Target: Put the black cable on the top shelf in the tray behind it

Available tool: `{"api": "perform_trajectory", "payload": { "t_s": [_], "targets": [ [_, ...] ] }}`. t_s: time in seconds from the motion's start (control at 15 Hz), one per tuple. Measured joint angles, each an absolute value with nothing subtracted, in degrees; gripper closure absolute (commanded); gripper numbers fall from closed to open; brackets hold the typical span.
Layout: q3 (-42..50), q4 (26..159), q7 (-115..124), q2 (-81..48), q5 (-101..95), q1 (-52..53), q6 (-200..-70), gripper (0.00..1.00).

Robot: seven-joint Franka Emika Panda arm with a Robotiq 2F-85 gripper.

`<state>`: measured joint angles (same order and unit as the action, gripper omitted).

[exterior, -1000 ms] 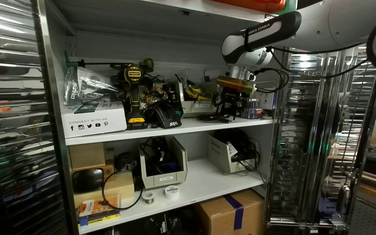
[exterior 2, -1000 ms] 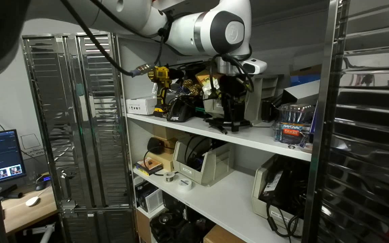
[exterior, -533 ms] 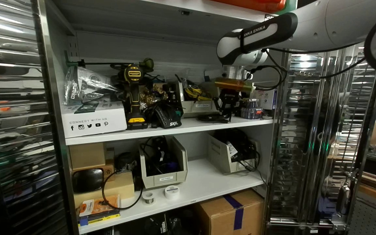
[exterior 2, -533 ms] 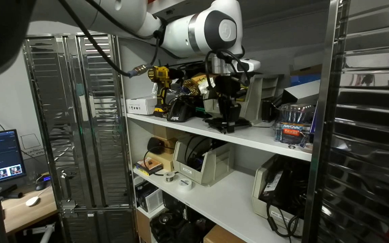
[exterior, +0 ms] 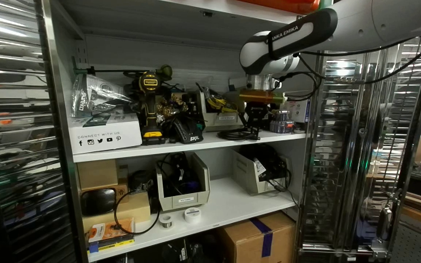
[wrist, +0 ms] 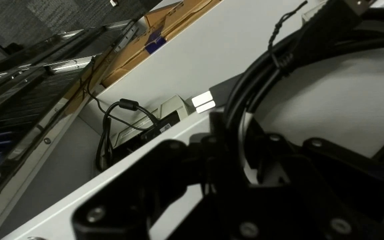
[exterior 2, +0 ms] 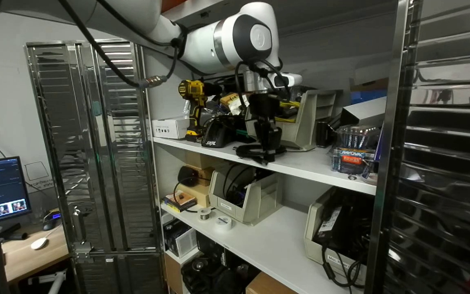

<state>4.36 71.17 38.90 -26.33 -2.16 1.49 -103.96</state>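
Observation:
The black cable (exterior: pixel 234 134) is a flat coil at the front of the top shelf (exterior: pixel 210 144). My gripper (exterior: pixel 256 134) points straight down at the coil's edge. In the wrist view several strands of the cable (wrist: pixel 260 71) pass between the fingers, and my gripper (wrist: pixel 233 123) is shut on them. A USB plug sticks out beside the left finger. The coil still touches the shelf. Behind it stands the tray (exterior: pixel 226 119), a pale open bin with yellow cords inside; an exterior view shows the tray's side wall (exterior 2: pixel 306 122) behind and right of my gripper (exterior 2: pixel 269 157).
A battery pack (exterior 2: pixel 353 149) stands right of the gripper. To the left are a black SKIL tool (exterior: pixel 186 129), a yellow-and-black drill (exterior: pixel 150 102) and a white box (exterior: pixel 104 131). Another shelf board hangs above the arm, and a lower shelf (exterior: pixel 225 197) holds more bins.
The fingers have gone from open to shut around the cable's strands. Arm and gripper have shifted left in the second exterior view, and the coil has moved slightly with them.

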Motion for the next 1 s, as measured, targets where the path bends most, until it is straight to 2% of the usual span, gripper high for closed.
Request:
{"api": "perform_trajectory", "payload": {
  "t_s": [0.27,1.0],
  "targets": [
    [4.24,82.62,39.96,-18.90,-4.41,3.88,-111.83,0.92],
    [3.72,116.92,62.88,3.82,-18.11,4.55,-149.59,0.91]
  ]
}}
